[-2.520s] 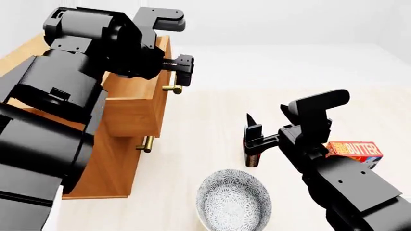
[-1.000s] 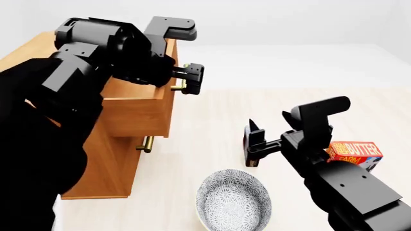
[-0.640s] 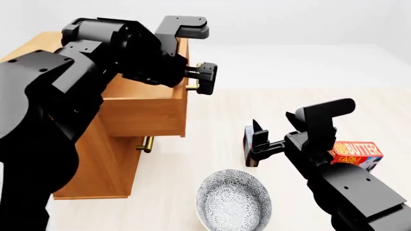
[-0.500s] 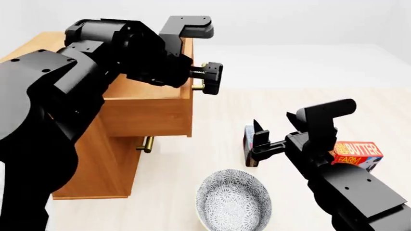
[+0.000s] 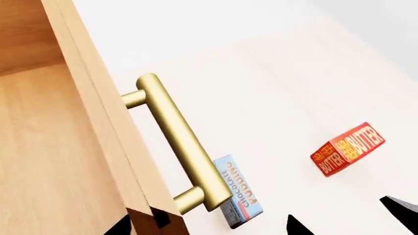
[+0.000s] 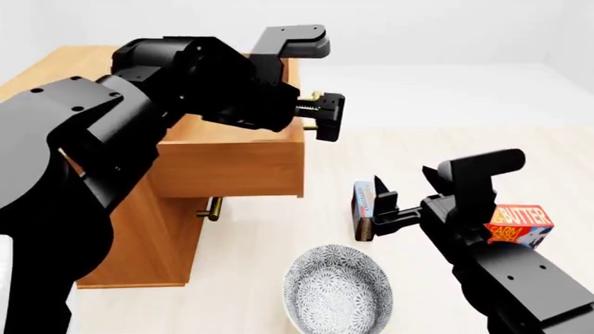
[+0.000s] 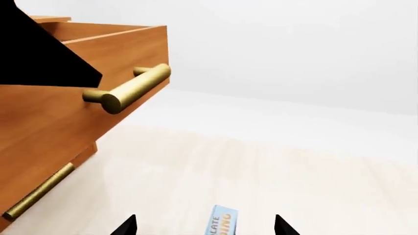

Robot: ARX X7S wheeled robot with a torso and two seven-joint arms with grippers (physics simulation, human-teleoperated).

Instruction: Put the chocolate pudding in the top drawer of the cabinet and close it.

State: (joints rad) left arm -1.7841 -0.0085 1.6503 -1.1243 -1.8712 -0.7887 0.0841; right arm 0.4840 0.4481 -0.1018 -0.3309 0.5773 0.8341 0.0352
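The chocolate pudding [image 6: 363, 206] is a thin carton standing on edge on the pale floor. Its blue face shows in the left wrist view [image 5: 238, 193] and the right wrist view [image 7: 220, 223]. My right gripper [image 6: 373, 207] is open and low, its two fingertips either side of the carton without touching it [image 7: 203, 226]. The cabinet [image 6: 158, 229] stands at the left with its top drawer [image 6: 232, 163] pulled well out. My left gripper [image 6: 322, 115] is at the drawer's brass bar handle [image 5: 179, 142]. Its jaws stand wide, straddling the drawer front and the handle [image 5: 207, 226].
An orange-red butter box [image 6: 518, 224] lies at the right behind my right arm. A patterned bowl [image 6: 337, 289] sits near the front, below the pudding. The lower drawer's small brass handle [image 6: 211, 207] sticks out under the open drawer.
The top drawer has slid farther out to the right, with my left gripper moving along at its handle. My right gripper and the pudding have stayed almost in place.
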